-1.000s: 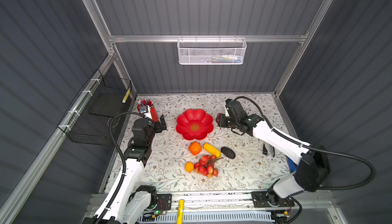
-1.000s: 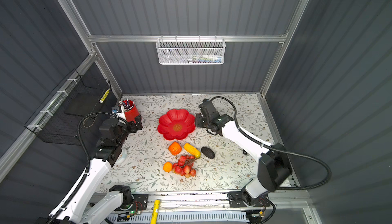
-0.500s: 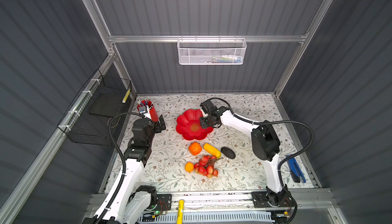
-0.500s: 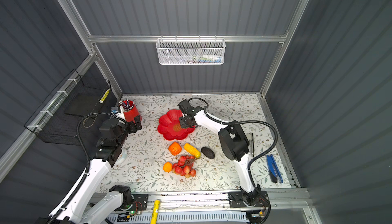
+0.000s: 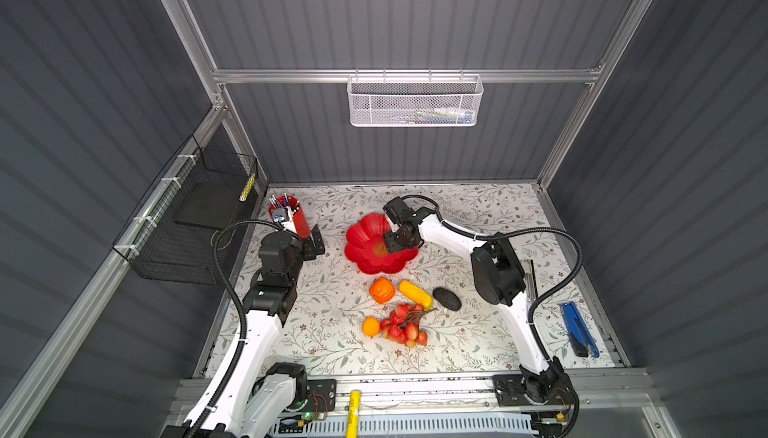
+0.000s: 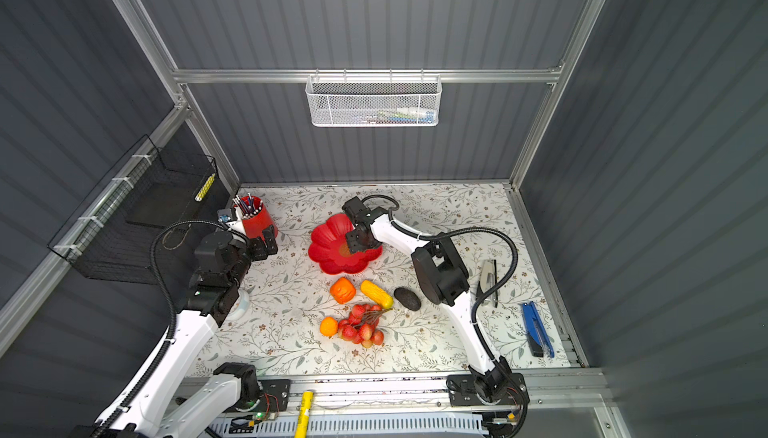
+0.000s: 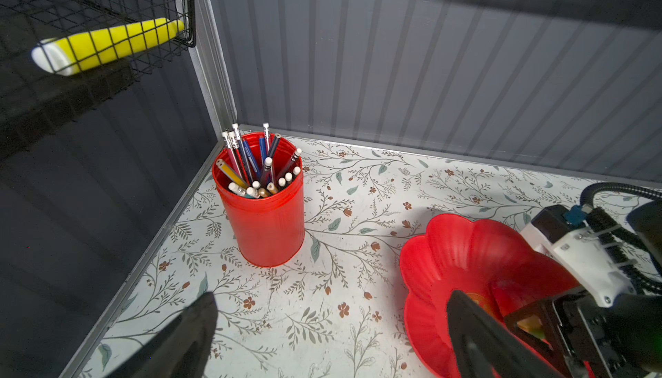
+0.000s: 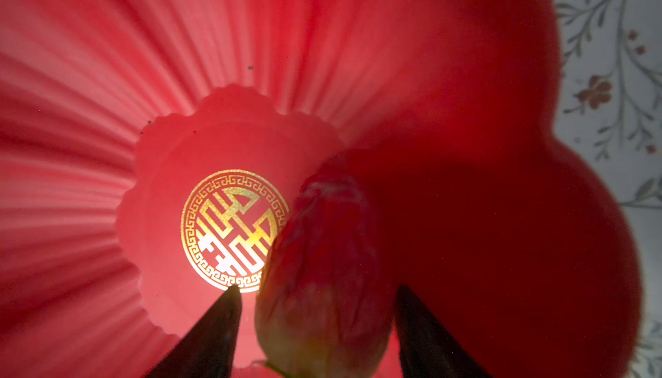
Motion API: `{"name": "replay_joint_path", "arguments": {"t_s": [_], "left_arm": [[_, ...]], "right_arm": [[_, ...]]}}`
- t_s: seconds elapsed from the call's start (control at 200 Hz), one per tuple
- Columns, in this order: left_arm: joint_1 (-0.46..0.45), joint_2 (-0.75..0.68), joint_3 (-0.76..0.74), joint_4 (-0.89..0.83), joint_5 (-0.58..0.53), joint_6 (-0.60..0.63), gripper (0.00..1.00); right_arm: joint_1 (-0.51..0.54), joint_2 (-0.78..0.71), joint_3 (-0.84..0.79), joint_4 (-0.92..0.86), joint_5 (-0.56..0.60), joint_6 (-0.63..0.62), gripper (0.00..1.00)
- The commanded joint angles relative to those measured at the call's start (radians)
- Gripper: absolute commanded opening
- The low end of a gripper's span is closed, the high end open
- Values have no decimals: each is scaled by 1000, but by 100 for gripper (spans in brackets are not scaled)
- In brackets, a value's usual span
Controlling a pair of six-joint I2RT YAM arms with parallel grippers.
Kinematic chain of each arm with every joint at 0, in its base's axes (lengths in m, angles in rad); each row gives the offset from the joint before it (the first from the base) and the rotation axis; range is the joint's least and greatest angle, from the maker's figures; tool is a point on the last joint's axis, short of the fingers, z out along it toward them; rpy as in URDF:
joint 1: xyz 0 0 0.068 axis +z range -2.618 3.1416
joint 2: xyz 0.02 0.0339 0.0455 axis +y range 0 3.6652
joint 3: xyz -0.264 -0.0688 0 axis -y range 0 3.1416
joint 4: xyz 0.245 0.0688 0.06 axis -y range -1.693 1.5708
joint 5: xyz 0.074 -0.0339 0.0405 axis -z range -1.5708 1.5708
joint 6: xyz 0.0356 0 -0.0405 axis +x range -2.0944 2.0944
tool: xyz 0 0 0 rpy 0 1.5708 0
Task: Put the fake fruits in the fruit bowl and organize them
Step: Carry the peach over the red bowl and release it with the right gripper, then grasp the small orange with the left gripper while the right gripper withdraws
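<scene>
The red flower-shaped fruit bowl [image 5: 365, 249] [image 6: 328, 249] [image 7: 447, 250] sits mid-table. My right gripper [image 5: 390, 245] [image 6: 353, 247] [image 8: 318, 288] reaches down into it, open. A red strawberry [image 8: 322, 250] lies in the bowl between the fingers, with a gap on each side, next to the gold centre [image 8: 233, 229]. In front of the bowl lie a lobed orange fruit [image 5: 382, 289], a yellow oblong [image 5: 415, 294], a dark avocado [image 5: 446, 299], a small round orange [image 5: 370, 326] and a red berry bunch [image 5: 403, 330]. My left gripper [image 5: 311, 243] [image 7: 331, 297] stands open and empty left of the bowl.
A red pen cup [image 5: 291, 218] [image 7: 265, 215] stands in the back left corner beside my left gripper. A blue tool [image 5: 579, 328] lies at the table's right edge. A black wire basket [image 5: 195, 216] hangs on the left wall, a white mesh basket [image 5: 415, 101] on the back wall.
My right arm swung left from beside the bowl to over its middle, and its jaws opened off the strawberry. The left arm has not moved.
</scene>
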Motion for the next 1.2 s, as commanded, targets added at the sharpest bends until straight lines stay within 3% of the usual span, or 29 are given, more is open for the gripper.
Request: {"name": "replay_joint_path", "arguments": {"t_s": [0.0,0.21,0.34,0.47,0.57,0.665,0.75,0.94,1.196], "left_arm": [[3,6,27,-23,-10,-5,100],[3,23,54,-68,47,-19,100],[1,59,94,-136,164,-41,98],[1,130,166,-287,329,-91,94],[-13,125,129,-334,433,-166,90],[-80,77,71,-401,407,-250,90],[-194,34,15,-454,343,-345,89],[-359,-41,-128,-458,295,-546,86],[-540,95,-136,-444,226,-606,85]], "right_arm": [[-2,-44,39,-22,13,-1,73],[-10,-324,-98,95,53,11,88],[-24,-584,-373,271,50,26,99],[-37,-826,-664,424,44,30,99],[-54,-971,-829,450,69,44,99],[-82,-1076,-942,439,75,78,99],[-109,-1154,-1026,437,74,102,99],[-185,-1224,-1123,443,51,133,99],[-246,-1224,-1105,426,25,134,99]]}}
